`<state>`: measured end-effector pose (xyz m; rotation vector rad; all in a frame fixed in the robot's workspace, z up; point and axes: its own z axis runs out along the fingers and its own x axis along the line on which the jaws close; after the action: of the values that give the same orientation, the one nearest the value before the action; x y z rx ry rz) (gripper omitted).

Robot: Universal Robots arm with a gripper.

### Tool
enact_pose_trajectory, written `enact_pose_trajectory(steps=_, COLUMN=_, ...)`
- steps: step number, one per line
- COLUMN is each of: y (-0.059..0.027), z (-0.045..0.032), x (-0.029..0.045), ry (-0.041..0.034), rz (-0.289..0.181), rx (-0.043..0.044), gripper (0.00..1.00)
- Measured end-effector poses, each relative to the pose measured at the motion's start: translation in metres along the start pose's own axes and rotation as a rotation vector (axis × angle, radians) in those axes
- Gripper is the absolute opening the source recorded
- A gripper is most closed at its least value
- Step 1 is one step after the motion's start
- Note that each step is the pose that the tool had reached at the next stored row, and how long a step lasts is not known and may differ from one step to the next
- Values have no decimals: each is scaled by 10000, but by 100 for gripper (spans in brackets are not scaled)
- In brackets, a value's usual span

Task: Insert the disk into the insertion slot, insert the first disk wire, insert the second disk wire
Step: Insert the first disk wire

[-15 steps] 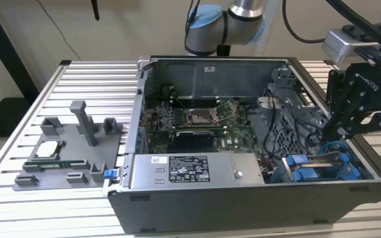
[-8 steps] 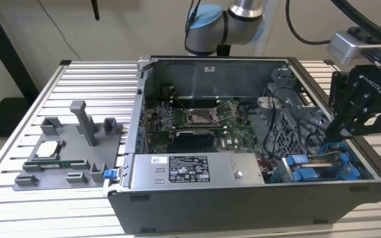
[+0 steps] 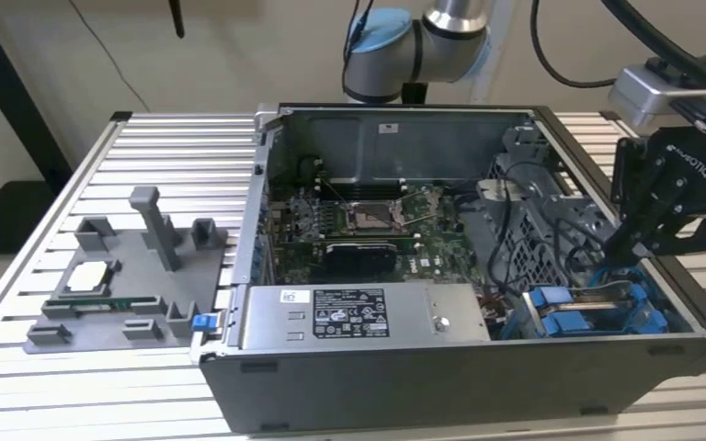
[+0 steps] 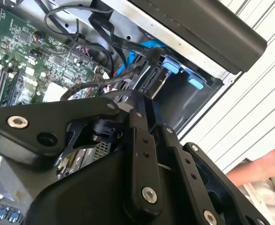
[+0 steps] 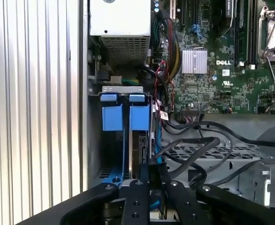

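One open PC case [image 3: 451,395] on the slatted table [image 3: 71,386], w/ 1 grey power-supply box [image 3: 353,317] and 1 insertion slot [image 5: 118,89] beside it. Step 1 looks done: the disk [image 5: 138,150] sits down in the slot next to 1 other blue carrier [image 5: 111,117], so 2 blue fronts total. The 1 gripper [image 5: 152,171] hangs at the disk's rear edge, fingers drawn together among the black wires [image 5: 194,140]. Can't tell if it pinches a plug or if either wire is seated, so approx. a third done, imo.
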<state>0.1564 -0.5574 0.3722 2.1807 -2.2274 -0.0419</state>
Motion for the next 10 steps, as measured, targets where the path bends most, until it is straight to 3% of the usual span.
enact_pose_trajectory(steps=7, y=-9, z=62, x=0, ry=284, rz=10, rx=6, gripper=0)
enact_pose_trajectory(steps=10, y=-12, z=85, x=0, ry=358, rz=12, rx=8, gripper=0)
